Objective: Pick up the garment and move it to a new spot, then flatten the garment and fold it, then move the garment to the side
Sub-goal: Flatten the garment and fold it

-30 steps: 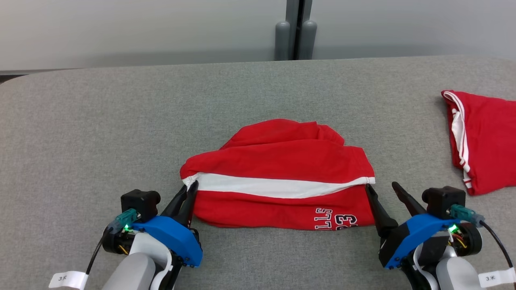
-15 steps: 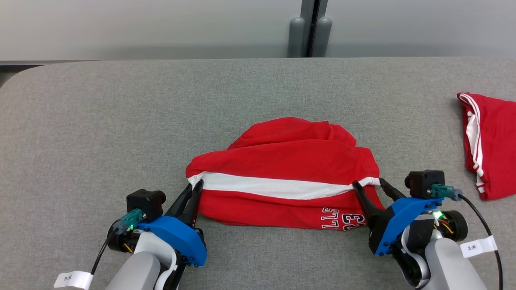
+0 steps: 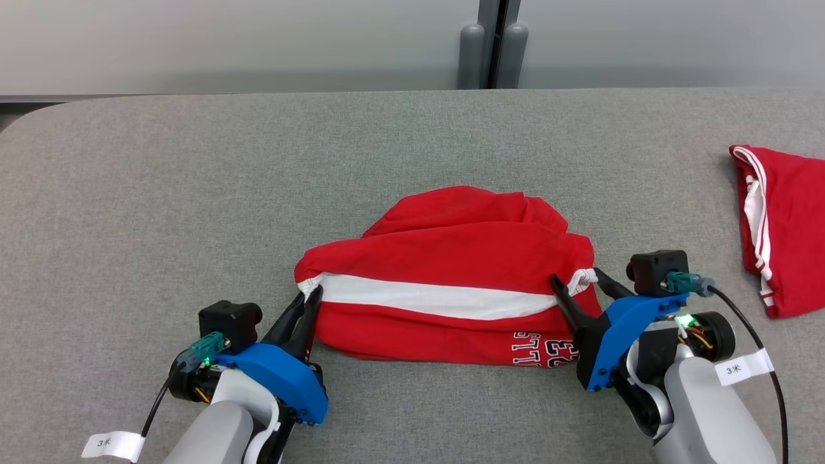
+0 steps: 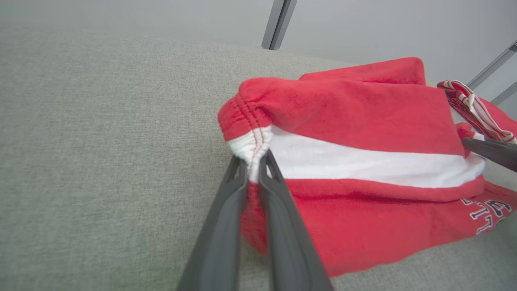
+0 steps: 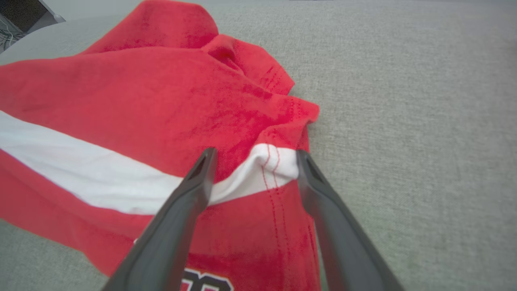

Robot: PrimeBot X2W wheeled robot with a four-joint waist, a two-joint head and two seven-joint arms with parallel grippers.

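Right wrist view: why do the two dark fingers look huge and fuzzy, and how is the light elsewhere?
Right wrist view: the fingers lie close to the lens, so they blur toward the bottom edge; stitching on the garment is sharper. Left wrist view: same blur low down. Head view: even light, faint shadows, no glare.

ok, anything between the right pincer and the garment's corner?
Nothing visible. The right pincer is open, its fingers on either side of the garment at its white-banded corner. The left pincer is shut on the opposite corner.
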